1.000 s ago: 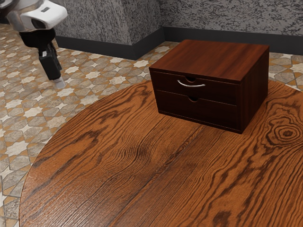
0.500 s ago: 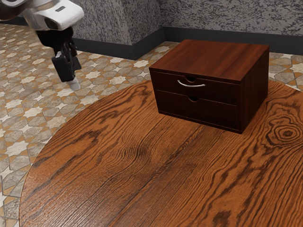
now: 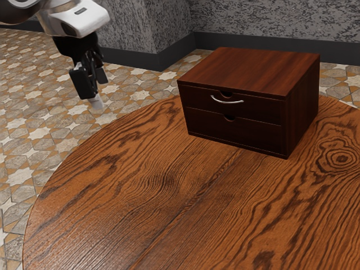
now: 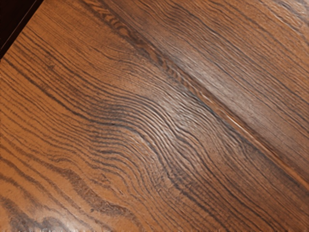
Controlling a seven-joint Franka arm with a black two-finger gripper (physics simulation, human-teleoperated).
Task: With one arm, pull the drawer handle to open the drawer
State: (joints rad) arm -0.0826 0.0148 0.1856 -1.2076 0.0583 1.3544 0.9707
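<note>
A dark wooden cabinet (image 3: 253,70) with two drawers stands at the back of the round wooden table (image 3: 169,191). The upper drawer (image 3: 253,107) carries a curved silver handle (image 3: 227,100) and sits flush with the cabinet front. The lower drawer (image 3: 242,130) has only a finger notch. My black gripper (image 3: 95,100) hangs point-down over the table's far-left rim in the exterior view, well to the left of the handle and about level with it. It holds nothing. The wrist view looks down on the table's wood grain (image 4: 154,125).
A patterned tile floor (image 3: 34,124) lies beyond the table's left edge. A grey stone wall with a dark baseboard (image 3: 140,56) stands behind. Bare table surface stretches between my gripper and the cabinet front.
My hand has moved right and slightly down in the exterior view, from over the floor toward the table's rim. The cabinet and its drawers have not moved.
</note>
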